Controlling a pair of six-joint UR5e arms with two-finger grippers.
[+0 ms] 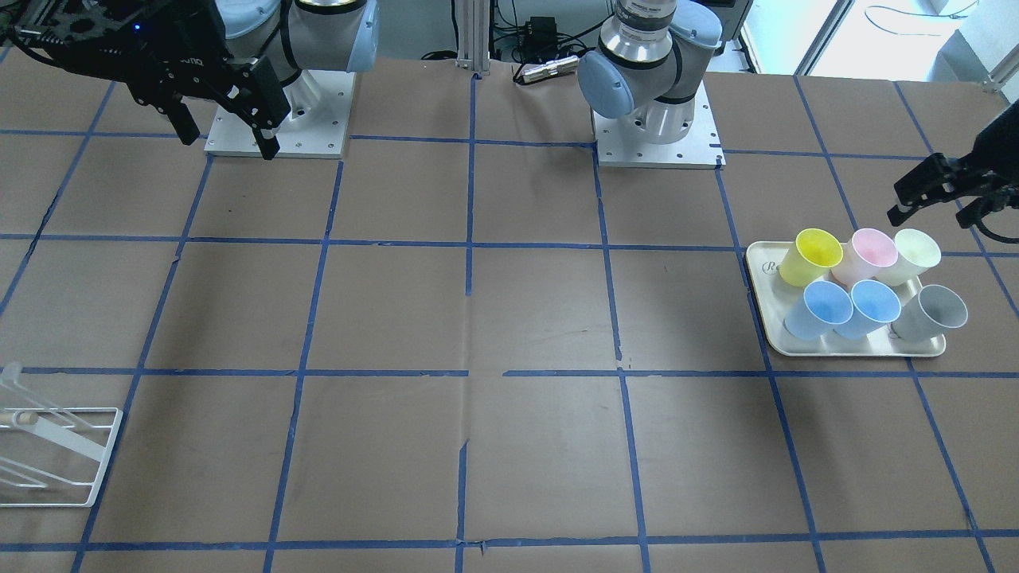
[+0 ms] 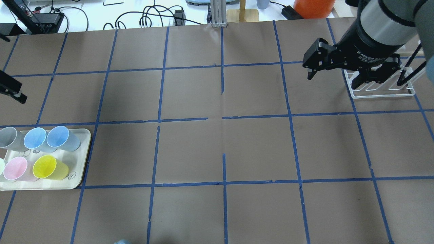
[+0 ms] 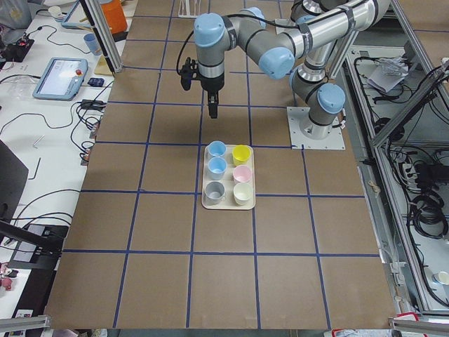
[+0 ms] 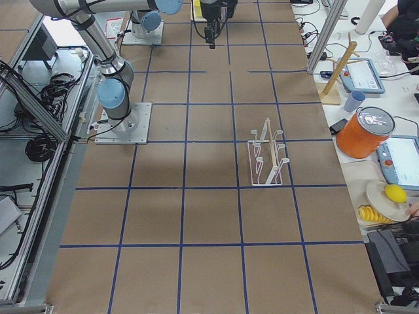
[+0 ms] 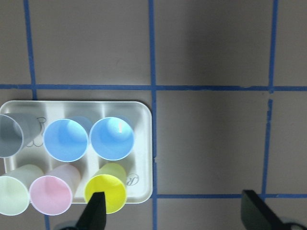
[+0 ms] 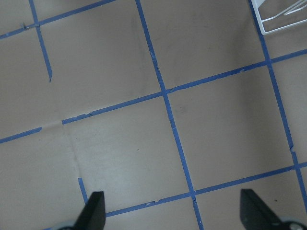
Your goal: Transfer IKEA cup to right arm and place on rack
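Observation:
The grey IKEA cup stands on the cream tray, at the corner of a group of several cups. It also shows in the overhead view and the left wrist view. My left gripper hovers open and empty above the table just beyond the tray; in its wrist view one fingertip overlaps the yellow cup. My right gripper hangs open and empty above the table beside the white wire rack. The rack holds nothing.
On the tray with the grey cup are two blue cups, a yellow cup, a pink cup and a cream cup. The brown table carries a blue tape grid. The arm bases are at the robot's edge.

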